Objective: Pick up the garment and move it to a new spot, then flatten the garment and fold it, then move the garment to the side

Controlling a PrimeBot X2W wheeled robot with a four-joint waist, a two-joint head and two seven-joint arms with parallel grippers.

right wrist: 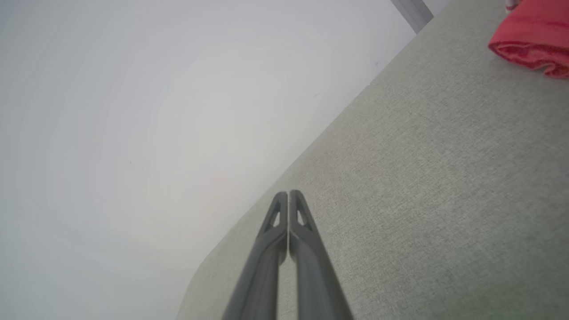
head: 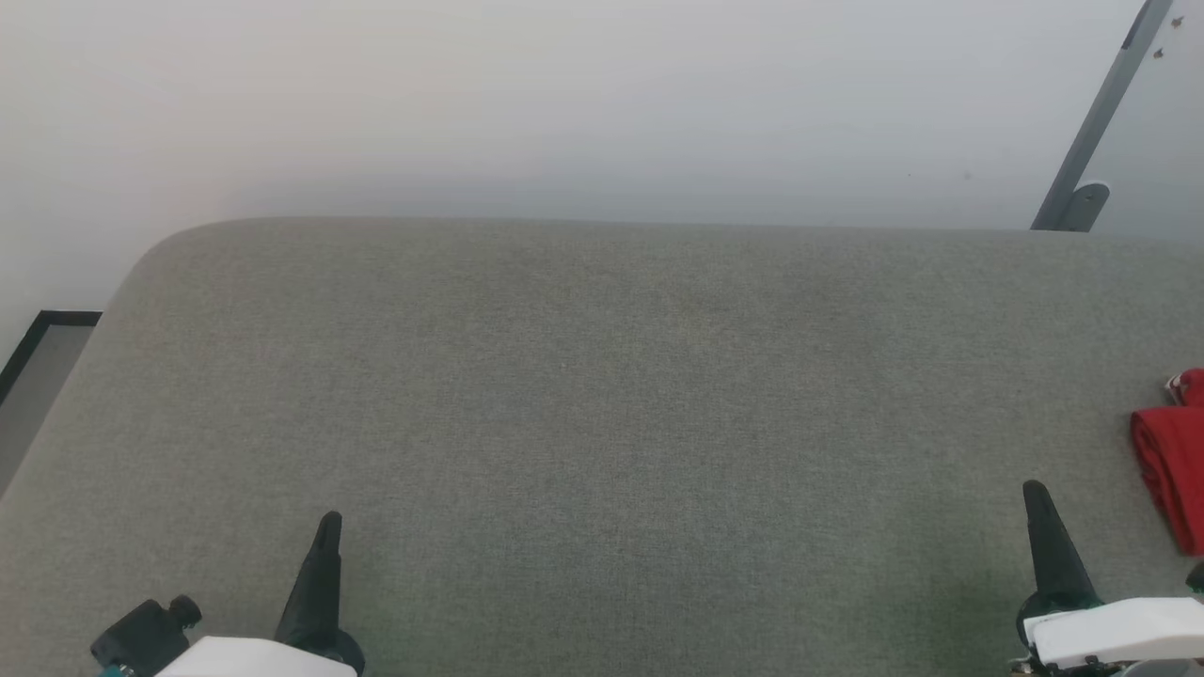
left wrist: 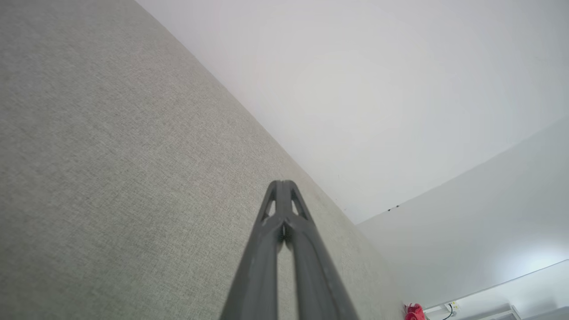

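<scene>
The garment (head: 1171, 470) lies at the far right of the pad (head: 602, 395), partly cut off by the edge of the head view: a compact red bundle with a rounded, doubled edge facing the middle and a scrap of white trim at its far end. The right wrist view shows that edge (right wrist: 533, 35) as a thick fold rather than a loose heap, so I judge it is folded and set aside, with the wide middle left bare as the working space; with so much of it out of frame, I cannot rule out that it is merely bunched and waiting. The left gripper (head: 326, 531) and right gripper (head: 1035, 491) hang low near the pad's front, well apart from each other, fingers pointing toward the wall (head: 564, 94). Both are clenched on nothing, fingertips pressed together, which suits arms parked clear of the cloth. The right one is near the garment but not touching it. The pad is a grey-green woven fabric, smooth, with a rounded far edge and corner. Behind it stands a plain pale wall; a grey bar (head: 1096, 122) leans at the upper right, and a dark-edged panel (head: 47, 348) shows low on the left
</scene>
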